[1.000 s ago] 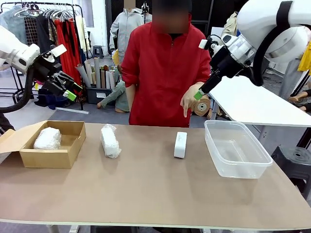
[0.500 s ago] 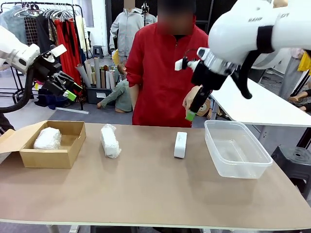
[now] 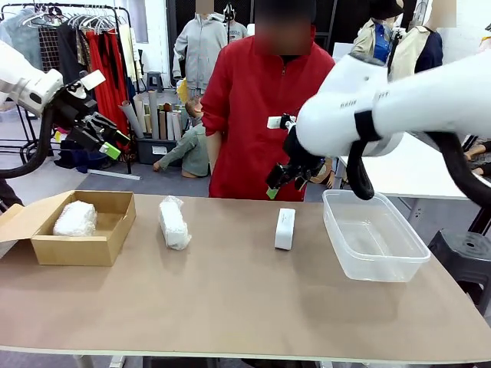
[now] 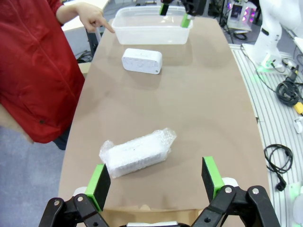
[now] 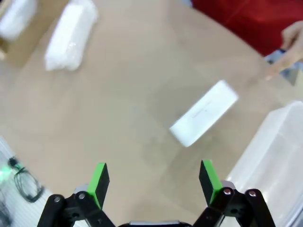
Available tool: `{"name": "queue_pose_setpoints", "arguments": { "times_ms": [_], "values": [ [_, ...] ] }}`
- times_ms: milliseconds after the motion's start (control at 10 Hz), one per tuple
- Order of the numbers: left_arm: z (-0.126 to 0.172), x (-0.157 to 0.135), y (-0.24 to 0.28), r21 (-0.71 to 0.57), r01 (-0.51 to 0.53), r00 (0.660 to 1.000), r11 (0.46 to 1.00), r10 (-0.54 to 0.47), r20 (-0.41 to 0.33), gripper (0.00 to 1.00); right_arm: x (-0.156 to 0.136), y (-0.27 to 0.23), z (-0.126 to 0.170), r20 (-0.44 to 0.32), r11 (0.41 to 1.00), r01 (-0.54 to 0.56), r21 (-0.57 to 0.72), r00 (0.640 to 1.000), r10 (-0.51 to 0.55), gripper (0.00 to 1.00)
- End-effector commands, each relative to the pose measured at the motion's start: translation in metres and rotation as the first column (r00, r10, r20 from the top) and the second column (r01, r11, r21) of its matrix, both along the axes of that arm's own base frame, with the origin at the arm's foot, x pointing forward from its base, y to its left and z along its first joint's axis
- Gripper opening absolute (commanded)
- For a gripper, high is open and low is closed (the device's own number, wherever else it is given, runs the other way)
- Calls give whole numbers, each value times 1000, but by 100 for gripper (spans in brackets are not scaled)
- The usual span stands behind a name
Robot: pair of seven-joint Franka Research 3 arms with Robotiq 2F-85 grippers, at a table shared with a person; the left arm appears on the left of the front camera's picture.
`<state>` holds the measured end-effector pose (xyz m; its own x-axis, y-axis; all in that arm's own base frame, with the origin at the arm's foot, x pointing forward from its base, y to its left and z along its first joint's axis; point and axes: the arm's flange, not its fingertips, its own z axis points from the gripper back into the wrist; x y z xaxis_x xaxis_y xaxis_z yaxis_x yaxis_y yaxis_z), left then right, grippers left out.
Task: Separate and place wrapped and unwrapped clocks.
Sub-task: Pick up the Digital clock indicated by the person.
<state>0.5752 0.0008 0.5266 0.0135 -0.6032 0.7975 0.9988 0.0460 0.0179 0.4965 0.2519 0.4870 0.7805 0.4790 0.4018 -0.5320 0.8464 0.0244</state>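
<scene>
Right gripper [image 5: 152, 172] is hovering, jaws spread, above the bare clock [image 5: 203, 119]. Left wrist view is catching the person's hand [image 4: 91, 18] pointing near it, and the left gripper [image 4: 155, 168] is gaping wide too.

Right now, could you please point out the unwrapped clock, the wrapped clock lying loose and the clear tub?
unwrapped clock [image 3: 285, 228], front view, middle of its face
loose wrapped clock [image 3: 174, 224], front view, middle of the bundle
clear tub [image 3: 383, 270], front view, its near wall
</scene>
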Motion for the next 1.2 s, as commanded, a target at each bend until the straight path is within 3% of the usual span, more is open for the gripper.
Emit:
{"name": "queue_pose_setpoints", "arguments": {
  "times_ms": [0,100,200,500,600,700,800,1100],
  "values": [
    [2,-1,0,-1,0,1000,1000,0,3,100,5,4,-8,52,988,87,-125,995,-81,100],
    [2,-1,0,-1,0,1000,1000,0,3,100,7,-4,-2,89,994,-55,-95,994,64,100],
    [2,-1,0,-1,0,1000,1000,0,3,100,4,-1,-6,38,998,23,-55,999,-21,100],
    [2,-1,0,-1,0,1000,1000,0,3,100,5,-1,-7,54,996,9,-84,999,-4,100],
    [2,-1,0,-1,0,1000,1000,0,3,100,16,8,-16,-51,978,135,-157,988,-144,100],
    [2,-1,0,-1,0,1000,1000,0,3,100,18,14,-15,-140,953,238,-185,954,-265,100],
    [2,-1,0,-1,0,1000,1000,0,3,100,15,22,-10,-136,895,370,-249,901,-411,100],
    [2,-1,0,-1,0,1000,1000,0,3,100,16,43,-15,-86,708,623,-333,727,-681,100]
  ]
}}
